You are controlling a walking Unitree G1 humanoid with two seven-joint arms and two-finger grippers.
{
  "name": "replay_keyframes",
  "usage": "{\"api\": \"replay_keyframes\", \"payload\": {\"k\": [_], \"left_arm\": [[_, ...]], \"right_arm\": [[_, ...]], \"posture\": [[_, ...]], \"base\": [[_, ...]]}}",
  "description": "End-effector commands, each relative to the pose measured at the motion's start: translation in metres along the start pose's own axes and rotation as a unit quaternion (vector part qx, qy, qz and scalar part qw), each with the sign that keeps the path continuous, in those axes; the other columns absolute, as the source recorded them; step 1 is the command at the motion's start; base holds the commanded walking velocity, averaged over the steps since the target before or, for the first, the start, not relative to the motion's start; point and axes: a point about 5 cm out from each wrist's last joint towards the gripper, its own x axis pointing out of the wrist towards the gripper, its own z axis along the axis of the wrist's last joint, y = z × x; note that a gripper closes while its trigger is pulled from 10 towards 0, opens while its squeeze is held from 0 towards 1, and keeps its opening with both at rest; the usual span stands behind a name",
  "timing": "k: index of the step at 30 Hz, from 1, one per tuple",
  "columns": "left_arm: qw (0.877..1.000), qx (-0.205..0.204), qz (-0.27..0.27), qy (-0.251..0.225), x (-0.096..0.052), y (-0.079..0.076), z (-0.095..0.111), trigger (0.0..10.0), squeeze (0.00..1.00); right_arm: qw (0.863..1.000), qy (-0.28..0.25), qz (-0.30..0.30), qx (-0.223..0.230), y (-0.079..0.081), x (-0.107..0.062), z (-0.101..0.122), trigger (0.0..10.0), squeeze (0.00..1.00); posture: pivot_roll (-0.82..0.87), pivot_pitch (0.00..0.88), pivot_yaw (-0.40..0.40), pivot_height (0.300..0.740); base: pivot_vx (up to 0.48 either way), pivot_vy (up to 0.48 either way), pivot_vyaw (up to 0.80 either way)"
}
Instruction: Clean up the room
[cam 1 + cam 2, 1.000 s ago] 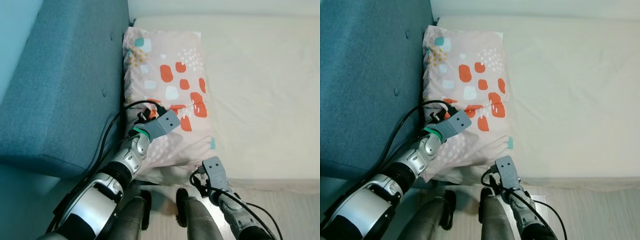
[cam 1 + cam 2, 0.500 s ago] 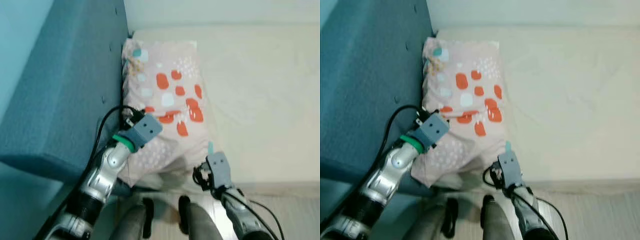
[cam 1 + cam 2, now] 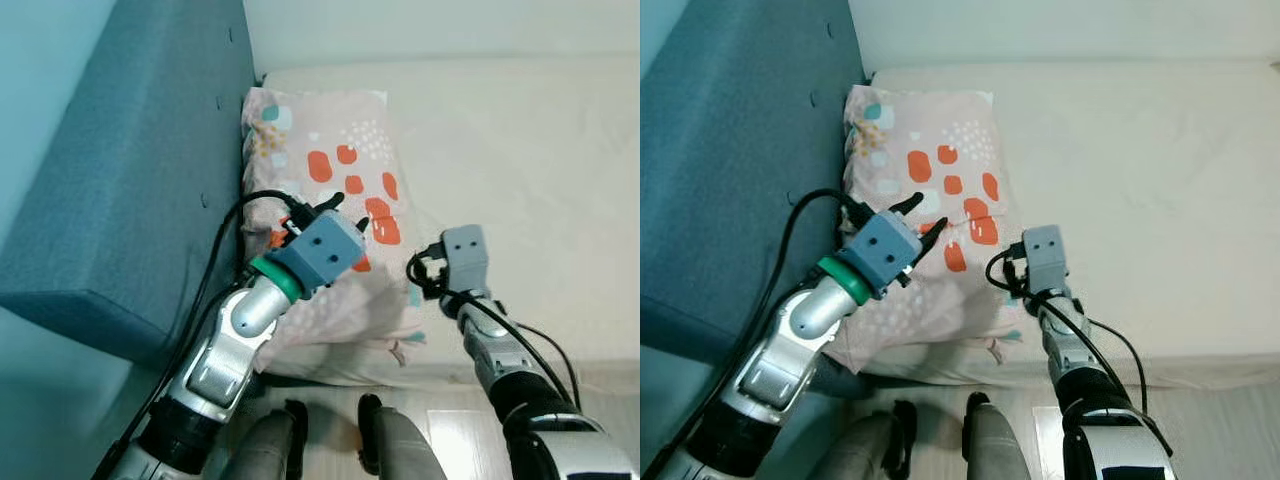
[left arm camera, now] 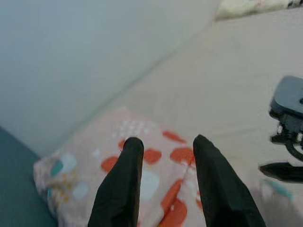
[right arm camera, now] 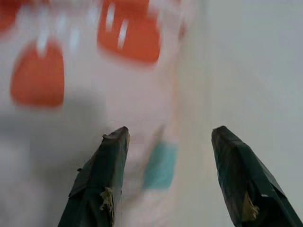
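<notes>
Pale pink pillow with orange, teal and white blotches (image 3: 335, 250) lies lengthwise along the left edge of the cream mattress (image 3: 530, 170), its long side pressed against the blue fabric headboard panel (image 3: 130, 180). Near end of the pillow sits at the mattress's front edge; pale wood floor (image 3: 1200, 430) below it. Rest of the mattress to the right is mostly open sheet, with another pale patterned cloth item at its far right end.

Left gripper (image 3: 923, 222) is over the middle of the pillow, fingers apart, nothing between them, tips pointing toward the far end. Whether they touch the fabric: cannot tell.

Right gripper (image 5: 165, 175) is at the pillow's right edge, near the front corner, fingers spread wide and empty, straddling the line where pillow meets sheet.

Left wrist view adds the pale wall (image 4: 85, 56) behind the bed, and the right arm's grey wrist block (image 4: 289, 109) off to the side. Right wrist view, blurred, shows a teal patch on the pillow between the fingers.
</notes>
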Motion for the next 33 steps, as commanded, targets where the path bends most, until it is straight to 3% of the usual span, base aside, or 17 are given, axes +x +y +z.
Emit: {"api": "replay_keyframes", "payload": {"k": [1,6,12,19,20,24,26,30,32,33], "left_arm": [[1.0,-0.009,0.0,0.009,-0.004,0.001,-0.002,10.0,0.0],[1.0,-0.012,0.001,0.012,-0.011,0.003,0.003,10.0,0.0],[1.0,-0.009,-0.004,0.015,-0.023,0.005,0.008,10.0,0.0],[1.0,-0.005,-0.018,0.011,-0.027,0.004,0.019,10.0,0.0],[1.0,-0.008,-0.018,0.01,-0.028,0.005,0.023,10.0,0.0],[1.0,-0.009,-0.019,0.009,-0.028,0.005,0.026,10.0,0.0],[1.0,-0.009,-0.018,0.01,-0.028,0.007,0.028,10.0,0.0],[1.0,-0.008,-0.018,0.01,-0.027,0.007,0.028,10.0,0.0],[1.0,-0.01,-0.017,0.011,-0.025,0.007,0.027,10.0,0.0],[1.0,-0.01,-0.017,0.011,-0.025,0.007,0.027,10.0,0.0]], "right_arm": [[1.0,0.02,0.006,0.013,0.003,-0.001,-0.007,10.0,0.0],[0.999,0.043,0.013,0.01,0.002,0.002,-0.008,10.0,0.0],[1.0,-0.012,0.002,-0.016,-0.011,0.009,0.023,10.0,0.0],[0.999,-0.003,0.046,-0.029,0.0,0.014,0.031,10.0,0.0],[0.996,0.046,0.073,-0.028,0.01,0.012,0.014,10.0,0.0],[0.988,0.104,0.108,-0.032,0.022,0.007,-0.008,10.0,0.0],[0.979,0.157,0.126,-0.029,0.03,-0.003,-0.034,10.0,0.0],[0.976,0.173,0.129,-0.022,0.032,-0.007,-0.042,10.0,0.0],[0.97,0.214,0.109,-0.04,0.03,-0.02,-0.07,10.0,0.0],[0.97,0.214,0.109,-0.04,0.03,-0.02,-0.07,10.0,0.0]], "posture": [[0.07,0.23,0.127,0.74],[0.12,0.269,0.14,0.74],[0.15,0.297,0.148,0.74],[0.19,0.315,0.146,0.74],[0.19,0.316,0.147,0.74],[0.19,0.316,0.147,0.74],[0.19,0.315,0.148,0.74],[0.19,0.315,0.148,0.74],[0.17,0.306,0.139,0.74],[0.17,0.306,0.139,0.74]], "base": [[0.0,0.0,0.0],[0.0,0.0,0.0],[0.0,0.0,0.0],[0.0,0.0,0.0],[0.0,0.0,0.0],[0.0,0.0,0.0],[0.0,0.0,0.0],[0.0,0.0,0.0],[0.0,0.0,0.0],[0.0,0.0,0.0]]}}
